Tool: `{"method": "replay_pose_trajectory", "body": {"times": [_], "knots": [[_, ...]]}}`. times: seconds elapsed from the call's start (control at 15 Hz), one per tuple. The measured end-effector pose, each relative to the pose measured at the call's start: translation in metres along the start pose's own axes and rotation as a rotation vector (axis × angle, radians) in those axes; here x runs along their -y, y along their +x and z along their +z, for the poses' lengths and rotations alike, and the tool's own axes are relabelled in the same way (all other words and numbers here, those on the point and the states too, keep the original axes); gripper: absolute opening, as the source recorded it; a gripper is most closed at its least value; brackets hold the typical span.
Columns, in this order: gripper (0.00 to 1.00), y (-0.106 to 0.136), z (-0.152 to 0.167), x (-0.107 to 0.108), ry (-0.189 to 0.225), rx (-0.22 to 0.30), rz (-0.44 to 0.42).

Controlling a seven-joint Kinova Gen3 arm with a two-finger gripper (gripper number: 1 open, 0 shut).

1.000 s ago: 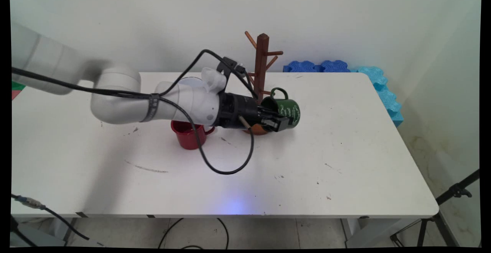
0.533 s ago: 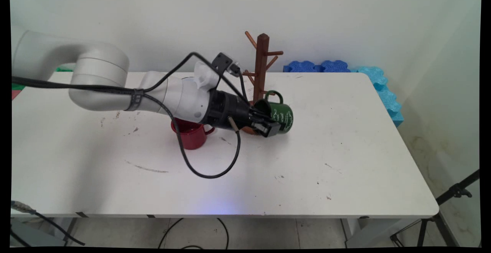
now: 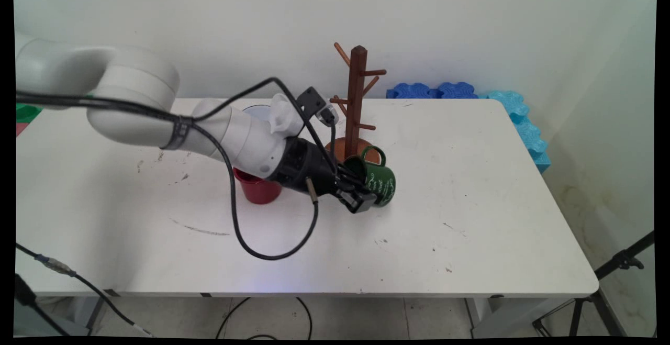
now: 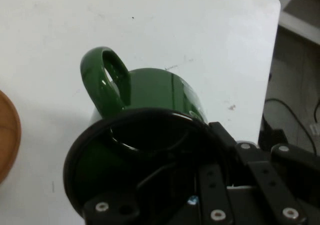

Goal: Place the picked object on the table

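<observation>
My gripper [image 3: 361, 194] is shut on the rim of a green mug [image 3: 381, 182], one finger inside the mug and one outside. The mug is tilted on its side, mouth toward the hand, handle [image 3: 372, 153] up and toward the wall. It hangs low over the table [image 3: 471, 203], just in front of the round base [image 3: 340, 148] of a brown wooden mug tree [image 3: 357, 99]. In the hand view the green mug [image 4: 150, 115] fills the middle, its black-rimmed mouth toward me, its handle [image 4: 106, 77] at upper left, and my gripper [image 4: 200, 195] clamps the rim at the bottom.
A red mug [image 3: 257, 189] stands upright on the table left of the gripper, partly behind the arm. Blue foam blocks [image 3: 471, 96] lie along the far right edge by the wall. The mug tree's base edge [image 4: 7, 140] shows at the hand view's left.
The gripper has carried the green mug slightly left toward the table's near side, away from the mug tree's pegs. The mug now hangs in front of the tree's base.
</observation>
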Motion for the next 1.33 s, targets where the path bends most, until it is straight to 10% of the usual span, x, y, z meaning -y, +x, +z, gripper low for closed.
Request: {"method": "replay_pose_trajectory", "body": {"times": [0.53,1.33], "knots": [[0.0,0.029,-0.036,0.013,-0.023,0.113,0.108],[0.0,0.019,-0.105,0.016,0.021,0.455,0.297]]}}
